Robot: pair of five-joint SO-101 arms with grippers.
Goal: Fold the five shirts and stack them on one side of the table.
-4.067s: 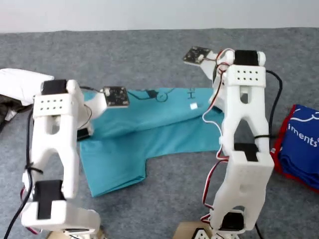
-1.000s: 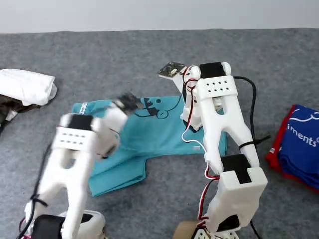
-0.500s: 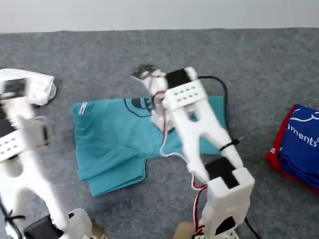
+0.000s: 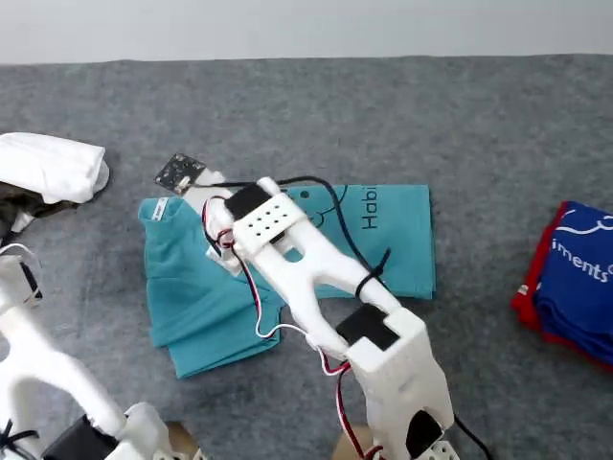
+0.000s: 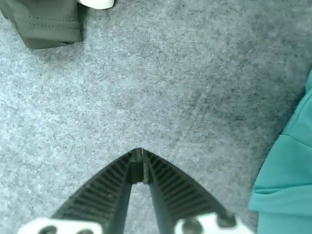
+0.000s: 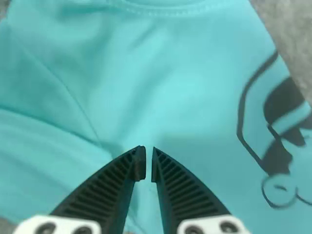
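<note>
A teal shirt point(image 4: 287, 254) with dark print lies partly folded on the grey table point(image 4: 383, 115). My right arm point(image 4: 287, 254) stretches across it to its left part. In the right wrist view, my right gripper point(image 6: 145, 163) hangs just over the teal cloth point(image 6: 161, 83), its fingers nearly touching and holding nothing. My left arm point(image 4: 38, 355) stands at the table's near left edge. My left gripper point(image 5: 141, 168) is shut over bare grey surface, between a dark green garment point(image 5: 46, 22) and the teal shirt's edge point(image 5: 292, 170).
A folded stack with a blue shirt point(image 4: 579, 278) on a red one sits at the right edge. A bundled white shirt point(image 4: 53, 163) lies at the far left on top of a dark garment point(image 4: 17, 209).
My right arm has swung from the shirt's right side across to its left part. My left arm has drawn back off the shirt to the left edge. The shirt still lies partly folded.
</note>
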